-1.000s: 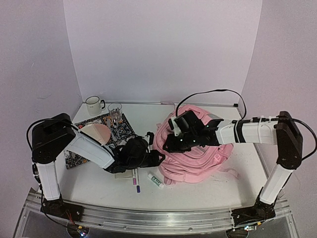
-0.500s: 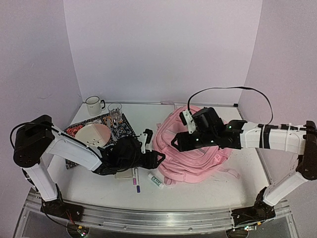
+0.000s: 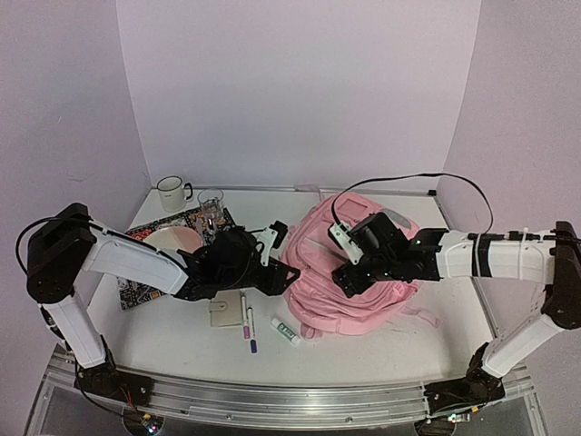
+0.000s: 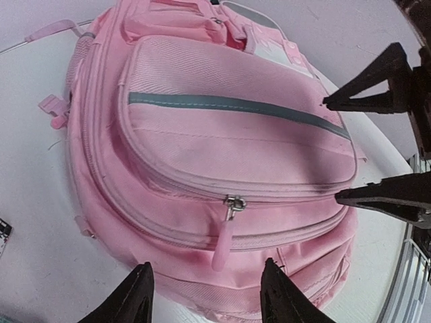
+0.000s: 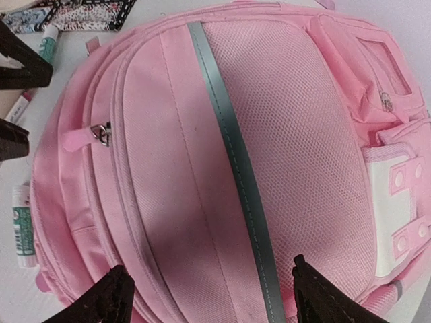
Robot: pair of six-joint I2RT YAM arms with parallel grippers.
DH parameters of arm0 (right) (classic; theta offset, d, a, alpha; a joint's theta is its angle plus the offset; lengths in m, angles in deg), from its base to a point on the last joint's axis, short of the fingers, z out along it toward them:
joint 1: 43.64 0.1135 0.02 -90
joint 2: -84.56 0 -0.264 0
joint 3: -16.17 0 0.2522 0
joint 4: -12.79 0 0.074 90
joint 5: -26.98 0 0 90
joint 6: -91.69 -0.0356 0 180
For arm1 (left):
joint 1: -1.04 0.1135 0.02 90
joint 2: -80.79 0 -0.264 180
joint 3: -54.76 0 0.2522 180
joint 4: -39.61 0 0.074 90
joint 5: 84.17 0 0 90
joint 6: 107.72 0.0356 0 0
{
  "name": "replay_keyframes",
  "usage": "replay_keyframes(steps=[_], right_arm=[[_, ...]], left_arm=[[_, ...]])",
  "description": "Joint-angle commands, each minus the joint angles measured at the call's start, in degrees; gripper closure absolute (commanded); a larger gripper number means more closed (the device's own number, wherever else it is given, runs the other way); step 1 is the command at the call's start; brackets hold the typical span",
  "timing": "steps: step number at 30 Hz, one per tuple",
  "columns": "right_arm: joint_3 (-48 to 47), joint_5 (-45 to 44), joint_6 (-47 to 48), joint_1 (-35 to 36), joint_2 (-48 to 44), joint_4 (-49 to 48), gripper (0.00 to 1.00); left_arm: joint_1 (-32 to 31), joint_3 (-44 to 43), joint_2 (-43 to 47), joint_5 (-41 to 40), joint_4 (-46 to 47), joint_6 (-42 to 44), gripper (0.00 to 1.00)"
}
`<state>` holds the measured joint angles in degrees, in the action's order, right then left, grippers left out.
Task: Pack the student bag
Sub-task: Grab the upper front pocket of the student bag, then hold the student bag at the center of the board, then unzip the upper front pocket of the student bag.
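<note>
The left pincer [image 4: 207, 266] stood open and empty, just beside the left edge of the student bag [image 3: 363, 304]; the right pincer [image 5: 209, 262] hung over the bag's middle, jaws wide, gripping nothing. The one bag lay flat, right of centre (bare table showed far and near of it). By its near left corner lay one glue stick [image 3: 285, 331], two markers [image 3: 251, 327] and one beige card [image 3: 221, 314]; far left stood one mug [image 3: 170, 193] and one glass [image 3: 211, 204]
</note>
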<state>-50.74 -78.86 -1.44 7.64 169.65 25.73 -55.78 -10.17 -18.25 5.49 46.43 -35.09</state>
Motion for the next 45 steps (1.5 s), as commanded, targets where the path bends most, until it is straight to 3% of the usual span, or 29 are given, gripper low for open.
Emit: replay_keyframes(steps=[1,6,10,17,19,30,33,38,45], right_arm=[[-1.6,-5.0,6.6,0.8,3.6,2.4,0.18],[-2.2,-5.6,7.6,1.1,5.3,2.5,0.18],[-2.7,-7.7,7.9,1.2,6.5,2.6,0.20],[-2.8,-10.5,8.0,1.2,7.1,3.1,0.36],[-2.6,-10.4,8.2,1.2,6.3,3.4,0.43],[-1.9,-7.8,9.6,1.2,-1.0,6.4,0.83],[-1.8,-8.0,9.8,1.2,-1.9,7.4,0.98],[-1.5,-6.7,10.8,1.2,-3.2,8.8,1.00],[-0.1,1.7,13.6,1.2,-8.5,7.9,1.00]], left_arm=[[-0.2,-4.1,-2.7,3.6,-1.0,6.3,0.45],[-0.2,-6.1,-5.1,3.7,-1.1,8.8,0.47],[0.3,-7.9,-8.2,3.5,-1.1,9.4,0.56],[0.6,-8.6,-8.9,3.5,-1.1,9.1,0.94],[0.6,-8.2,-8.0,3.0,-1.2,9.1,0.99],[4.7,-5.0,-4.0,1.8,-1.3,5.5,1.00],[5.8,-5.0,-3.6,1.5,-1.8,5.8,1.00],[8.2,-7.3,-5.2,0.9,-3.4,6.1,1.00],[13.8,-15.1,-11.1,1.1,-6.8,7.7,1.00]])
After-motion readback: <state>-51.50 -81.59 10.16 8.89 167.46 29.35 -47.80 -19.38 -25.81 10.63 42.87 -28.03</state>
